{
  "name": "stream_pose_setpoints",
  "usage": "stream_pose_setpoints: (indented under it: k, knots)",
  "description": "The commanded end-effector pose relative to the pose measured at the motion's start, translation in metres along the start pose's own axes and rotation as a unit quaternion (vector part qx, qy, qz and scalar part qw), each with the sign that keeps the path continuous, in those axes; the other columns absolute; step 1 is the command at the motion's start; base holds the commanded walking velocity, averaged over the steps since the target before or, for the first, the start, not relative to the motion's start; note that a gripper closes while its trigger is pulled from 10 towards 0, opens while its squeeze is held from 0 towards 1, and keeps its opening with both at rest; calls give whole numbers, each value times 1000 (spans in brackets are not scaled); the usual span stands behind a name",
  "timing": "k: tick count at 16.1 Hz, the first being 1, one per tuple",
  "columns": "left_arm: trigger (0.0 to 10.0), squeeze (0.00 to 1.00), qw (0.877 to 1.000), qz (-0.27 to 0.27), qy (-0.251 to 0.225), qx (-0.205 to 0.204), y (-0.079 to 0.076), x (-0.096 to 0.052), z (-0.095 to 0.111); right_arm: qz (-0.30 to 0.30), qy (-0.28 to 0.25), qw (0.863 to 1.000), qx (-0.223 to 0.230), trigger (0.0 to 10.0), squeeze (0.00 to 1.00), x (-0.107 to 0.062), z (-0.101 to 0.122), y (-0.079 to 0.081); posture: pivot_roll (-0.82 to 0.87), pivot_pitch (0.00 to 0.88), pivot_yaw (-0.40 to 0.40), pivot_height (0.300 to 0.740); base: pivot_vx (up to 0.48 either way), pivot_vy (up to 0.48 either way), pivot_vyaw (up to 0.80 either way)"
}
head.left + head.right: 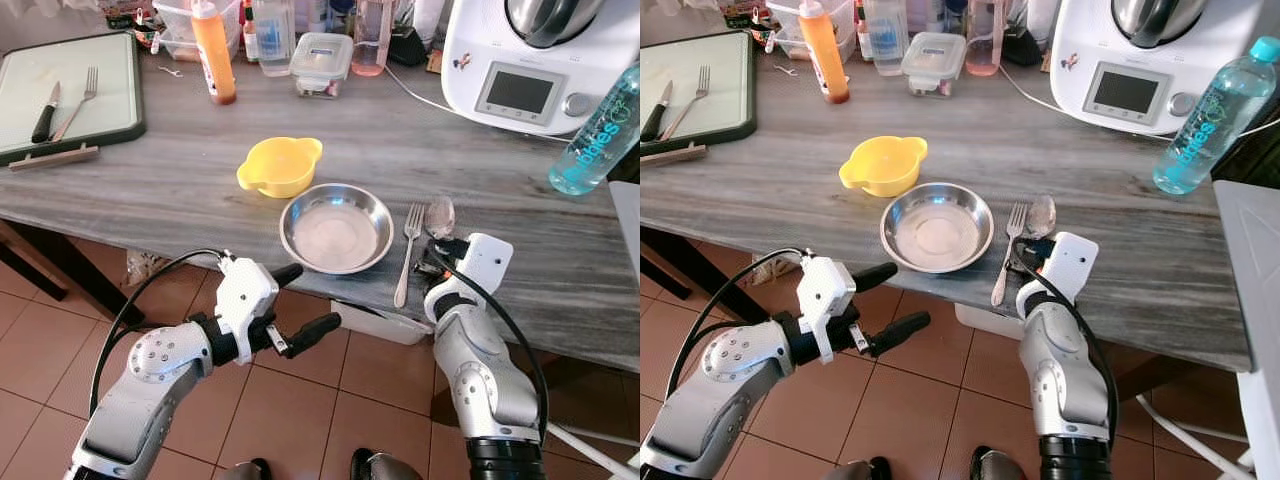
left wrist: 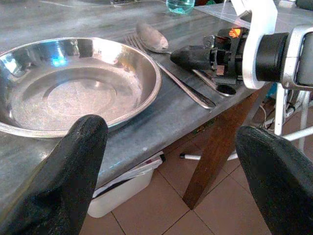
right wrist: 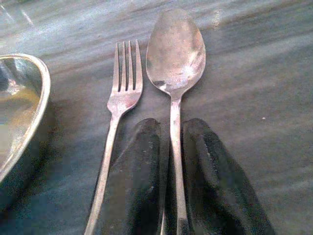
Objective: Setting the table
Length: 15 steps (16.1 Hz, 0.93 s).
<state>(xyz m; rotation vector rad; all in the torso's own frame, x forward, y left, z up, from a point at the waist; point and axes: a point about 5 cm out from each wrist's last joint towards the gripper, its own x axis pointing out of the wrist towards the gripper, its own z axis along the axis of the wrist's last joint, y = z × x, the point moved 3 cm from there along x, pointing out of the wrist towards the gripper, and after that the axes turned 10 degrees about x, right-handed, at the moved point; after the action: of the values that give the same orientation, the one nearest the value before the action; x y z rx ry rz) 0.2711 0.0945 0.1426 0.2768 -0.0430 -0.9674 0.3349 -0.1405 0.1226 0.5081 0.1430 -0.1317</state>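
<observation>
A steel plate (image 1: 335, 235) lies near the front edge of the grey wooden table (image 1: 180, 190). A yellow bowl (image 1: 280, 165) sits just behind it. To the right of the plate a fork (image 1: 408, 250) and a spoon (image 1: 438, 215) lie side by side, heads pointing away from me. My right gripper (image 1: 432, 258) is at the table edge, shut on the spoon's handle (image 3: 175, 147), with a black finger (image 3: 137, 166) on each side. My left gripper (image 1: 312, 297) hangs open just off the table edge, in front of the plate (image 2: 73, 93), holding nothing.
A chopping board (image 1: 60, 85) with a knife and a second fork lies at the far left. An orange bottle (image 1: 213, 50), a plastic box (image 1: 320, 62) and a white kitchen machine (image 1: 530, 60) stand at the back. A water bottle (image 1: 595, 130) is at the right. Tiled floor lies below.
</observation>
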Motion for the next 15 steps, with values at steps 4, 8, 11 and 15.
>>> stream_pose_setpoints:
  k: [4, 8, 11, 15]
  knots:
    - [10000, 0, 1000, -7, 6, 4, -3, 0, -5, -30, 42, 999, -6, 10000, 1000, -1, -20, -15, 143, 204, -1, 740, 0, 0, 0]
    - [10000, 0, 1000, -7, 5, 4, -3, 1, -4, -31, 38, 999, -4, 10000, 1000, 0, -17, -17, 144, 203, 0, 740, 0, 0, 0]
    - [10000, 0, 1000, -6, 6, 6, -2, 0, -5, -21, 8, 999, -23, 10000, 1000, -1, -1, -11, 145, 201, 2, 740, 0, 0, 0]
    - [10000, 0, 1000, -5, 7, 5, -1, 1, -9, -18, -14, 999, -40, 10000, 1000, -5, 9, -6, 139, 198, 4, 740, 0, 0, 0]
